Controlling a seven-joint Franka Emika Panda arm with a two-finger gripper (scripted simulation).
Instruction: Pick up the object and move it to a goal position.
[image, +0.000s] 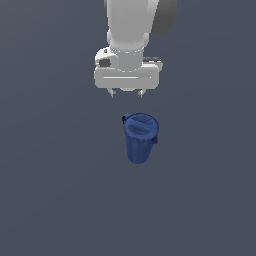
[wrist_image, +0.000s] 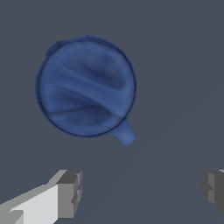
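While my claw (image: 127, 93) is hanging spread wide and empty, the blue pitcher (image: 139, 137) is standing upright on the floor just below it, off-centre between my fingers (wrist_image: 65, 192), so I am judging a sideways shift before descending.

Dark blue pitcher (image: 139, 138), lidded and tapered toward its base, standing upright on grey floor; round ridged lid (wrist_image: 85, 86) seen from above, small handle (wrist_image: 124, 132) jutting sideways.
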